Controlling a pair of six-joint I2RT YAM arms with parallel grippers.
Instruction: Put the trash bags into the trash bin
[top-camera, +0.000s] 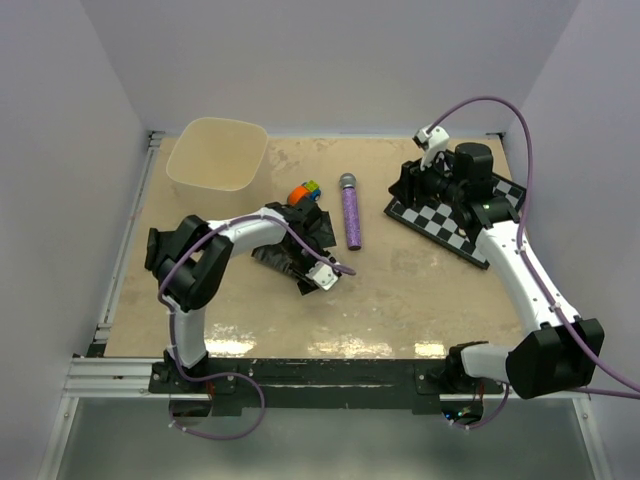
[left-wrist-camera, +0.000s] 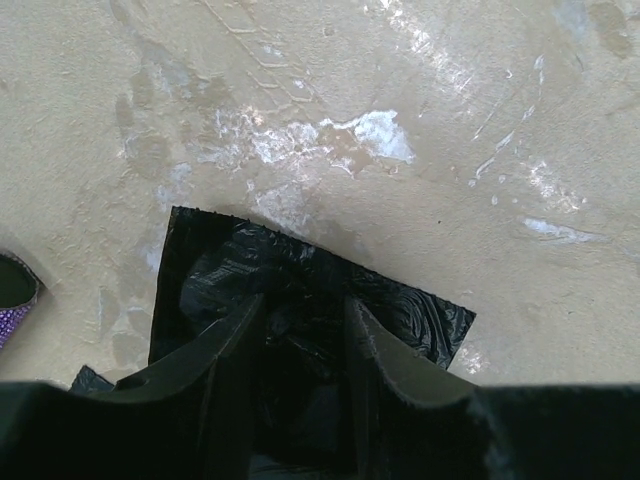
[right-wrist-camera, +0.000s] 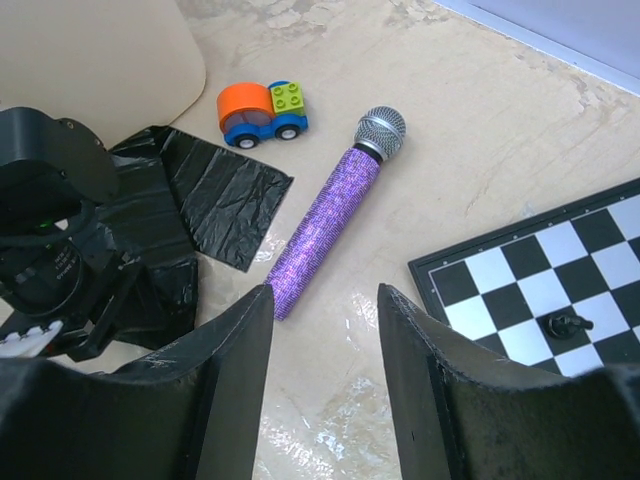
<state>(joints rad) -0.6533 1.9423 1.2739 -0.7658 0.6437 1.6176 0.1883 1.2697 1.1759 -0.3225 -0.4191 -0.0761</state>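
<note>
Tabletop (top-camera: 420, 290) tan and stained, pale walls (top-camera: 330, 60) around. Trash bags (right-wrist-camera: 222, 195) flat near upright trash bin (top-camera: 215, 155), long axis diagonal, far-right to near-left. Left gripper (left-wrist-camera: 302, 305) half-spread over them; right gripper (right-wrist-camera: 325, 300) half-spread, empty.

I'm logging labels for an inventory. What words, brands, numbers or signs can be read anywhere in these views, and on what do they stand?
There is no readable text in any view.
The trash bag, trash bin, purple glitter microphone, toy car and chessboard show no words, labels, brands, numbers or signs.
</note>
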